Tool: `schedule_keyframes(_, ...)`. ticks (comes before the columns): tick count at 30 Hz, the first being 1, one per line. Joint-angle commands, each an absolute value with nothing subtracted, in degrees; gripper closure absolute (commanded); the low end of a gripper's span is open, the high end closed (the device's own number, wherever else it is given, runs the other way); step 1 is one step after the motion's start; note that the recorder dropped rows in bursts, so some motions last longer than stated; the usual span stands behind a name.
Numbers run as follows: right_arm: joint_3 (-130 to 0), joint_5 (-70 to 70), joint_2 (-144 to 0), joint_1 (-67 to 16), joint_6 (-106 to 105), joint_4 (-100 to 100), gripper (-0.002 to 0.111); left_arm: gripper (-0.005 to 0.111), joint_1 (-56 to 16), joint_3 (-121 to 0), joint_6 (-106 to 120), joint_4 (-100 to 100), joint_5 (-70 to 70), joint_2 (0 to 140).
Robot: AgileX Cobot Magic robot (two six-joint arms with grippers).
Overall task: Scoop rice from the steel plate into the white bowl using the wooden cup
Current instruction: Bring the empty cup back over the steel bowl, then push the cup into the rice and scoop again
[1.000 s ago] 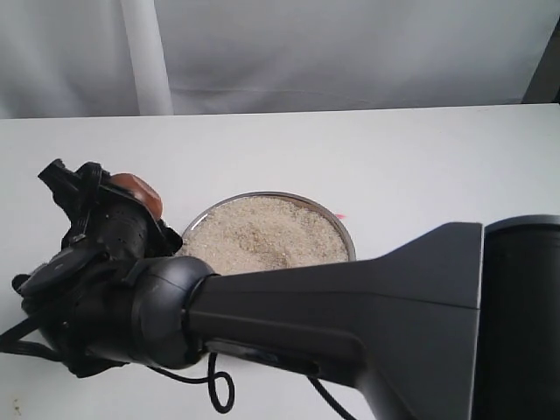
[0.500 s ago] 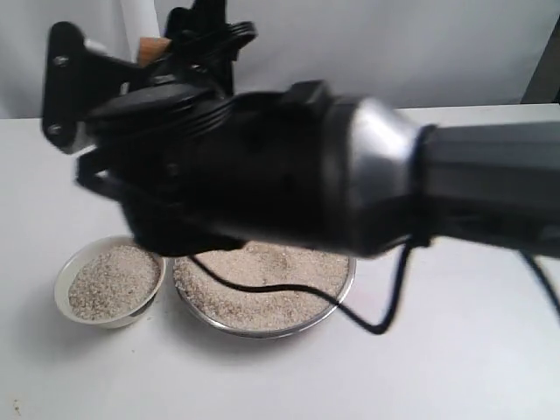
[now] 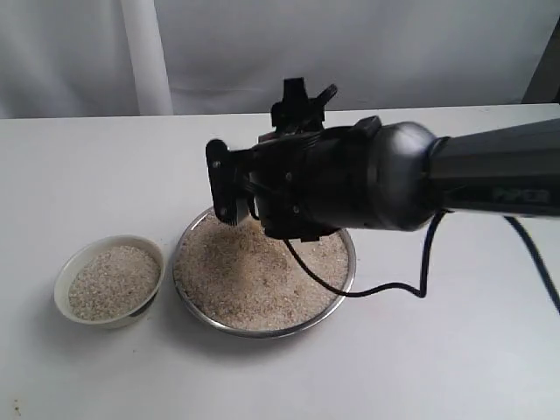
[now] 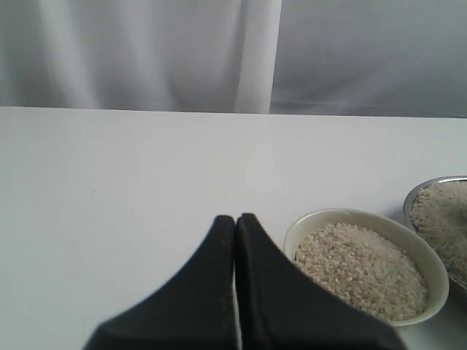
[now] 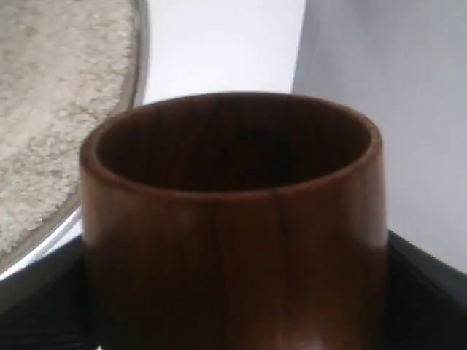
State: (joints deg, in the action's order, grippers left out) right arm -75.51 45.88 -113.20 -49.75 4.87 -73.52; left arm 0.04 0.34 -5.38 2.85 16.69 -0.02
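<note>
The wooden cup (image 5: 233,219) fills the right wrist view, tipped on its side, its dark inside showing no grains. My right gripper (image 5: 233,310) is shut on it, with dark fingers (image 5: 427,292) at both sides. In the exterior view that gripper (image 3: 302,101) hangs above the far rim of the steel plate (image 3: 343,293), and the arm hides the cup there. The plate holds a wide bed of rice (image 3: 254,276). Left of it, the white bowl (image 3: 63,278) holds rice (image 3: 114,282) too. My left gripper (image 4: 235,219) is shut and empty, next to the bowl (image 4: 325,219).
The right arm's thick black body (image 3: 350,188) and its cable (image 3: 411,289) cross above the plate's far half. A white table (image 3: 455,367) carries everything, and a pale curtain (image 3: 262,44) hangs behind it.
The right arm has swung from the left across to the right, and now sits above the plate's far side. The bowl has come into view.
</note>
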Motion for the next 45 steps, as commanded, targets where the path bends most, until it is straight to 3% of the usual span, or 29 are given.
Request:
schedule_keyframes(1, -75.9, 45.0, -117.8, -48.6, -2.4, -75.8, 0.105, 0.107, -0.3, 0.0, -5.5, 2.5, 16.3, 0.0)
schedule_keyframes(6, -81.2, 47.1, -122.5, -48.1, -4.1, -76.9, 0.105, 0.107, -0.3, 0.0, -5.5, 2.5, 16.3, 0.0)
schedule_keyframes(45, -81.2, 43.5, -127.5, -52.6, -12.5, -71.5, 0.105, 0.107, -0.3, 0.0, -5.5, 2.5, 16.3, 0.0)
